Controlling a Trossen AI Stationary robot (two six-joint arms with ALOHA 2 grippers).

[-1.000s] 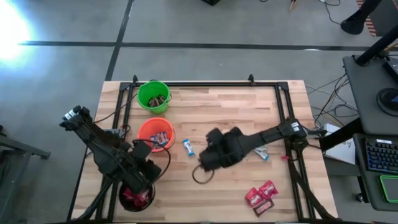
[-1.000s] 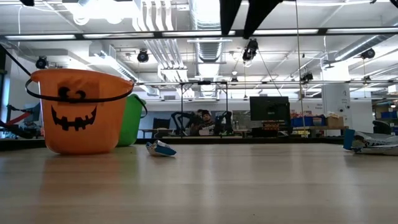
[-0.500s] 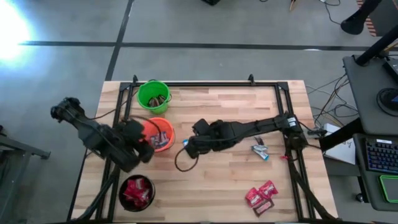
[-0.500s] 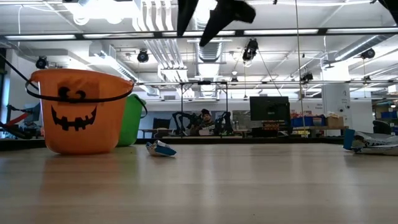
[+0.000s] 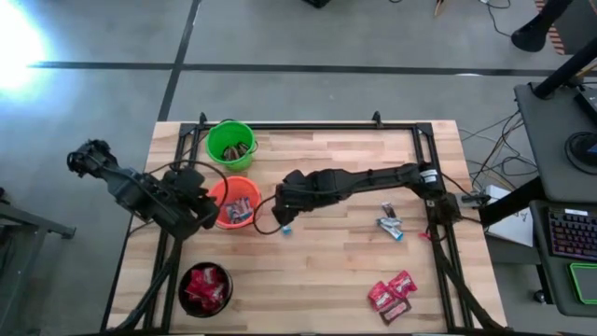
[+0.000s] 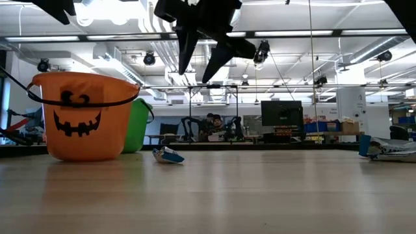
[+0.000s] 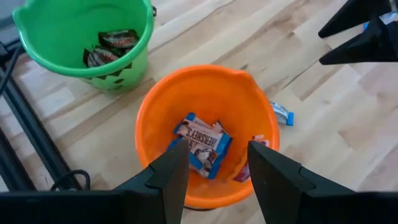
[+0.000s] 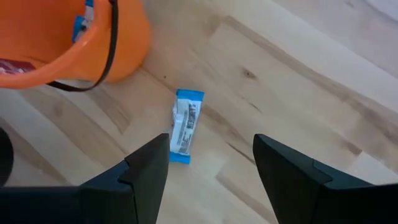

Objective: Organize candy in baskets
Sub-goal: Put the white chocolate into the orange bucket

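The right gripper hangs above the table with its fingers spread and nothing between them; a blue-and-white candy lies flat on the wood just ahead of the jaws, close to the left-hand finger in that wrist view, untouched. Beside it stands the orange basket, a little apart from the wrapper. From overhead the right gripper covers most of that sweet, leaving only a blue tip showing below it; the low view shows the same sweet resting on the table with the gripper well above it. The left gripper hovers over the near rim of the orange basket, fingers parted and empty; this wrist view looks down into the basket, where blue-and-white sweets and a red one lie. Farther on, the green basket holds dark brown sweets. Overhead, the black basket at the near left corner holds red sweets, a group of red ones lies near the right corner, and another blue-and-white piece rests by the right arm's base.
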